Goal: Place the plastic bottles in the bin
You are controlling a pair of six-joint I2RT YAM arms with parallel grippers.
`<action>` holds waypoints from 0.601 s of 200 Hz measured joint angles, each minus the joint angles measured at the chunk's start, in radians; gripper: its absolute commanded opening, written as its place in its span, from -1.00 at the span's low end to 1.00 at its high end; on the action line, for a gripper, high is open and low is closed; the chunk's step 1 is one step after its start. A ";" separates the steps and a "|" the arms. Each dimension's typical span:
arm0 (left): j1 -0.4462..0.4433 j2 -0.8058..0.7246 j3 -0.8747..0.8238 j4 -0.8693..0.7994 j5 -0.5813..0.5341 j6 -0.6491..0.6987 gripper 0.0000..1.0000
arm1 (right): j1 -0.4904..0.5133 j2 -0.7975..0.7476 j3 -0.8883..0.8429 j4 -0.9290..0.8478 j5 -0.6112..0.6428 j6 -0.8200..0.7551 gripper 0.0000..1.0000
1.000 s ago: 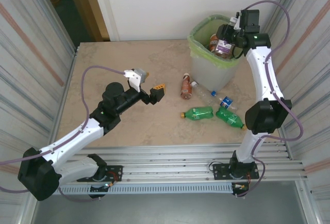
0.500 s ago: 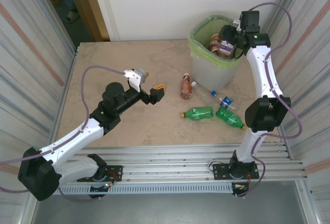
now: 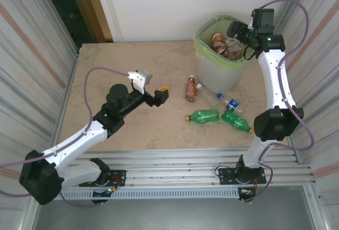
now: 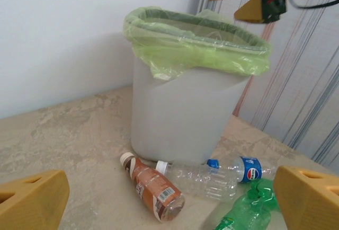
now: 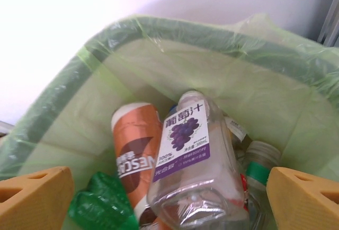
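The bin (image 3: 214, 75) holds several bottles, a grape bottle (image 5: 185, 156) topmost under the right gripper (image 5: 169, 195), spread wide, empty. The left gripper (image 3: 154, 86), likewise wide and empty, hangs over the table (image 3: 116, 60). Five bottles (image 3: 205, 116) lie by the bin's foot; round, they may roll from an off-centre pinch.

right gripper (image 3: 234, 29) now spread wide above the bin (image 3: 214, 73), purple-labelled bottle (image 5: 188, 156) no longer in its jaws, lying inside among the other bottles, right arm shifted slightly up and toward the right rim
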 measured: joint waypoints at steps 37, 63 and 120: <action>0.000 0.033 0.004 -0.027 -0.016 -0.011 0.98 | 0.001 -0.079 0.000 -0.011 -0.003 -0.005 0.98; 0.000 0.068 0.027 -0.057 -0.033 -0.030 0.98 | 0.011 -0.143 -0.011 -0.033 0.005 -0.009 0.98; 0.000 0.161 0.092 -0.127 -0.074 -0.087 0.98 | 0.029 -0.443 -0.336 -0.049 0.090 -0.009 0.95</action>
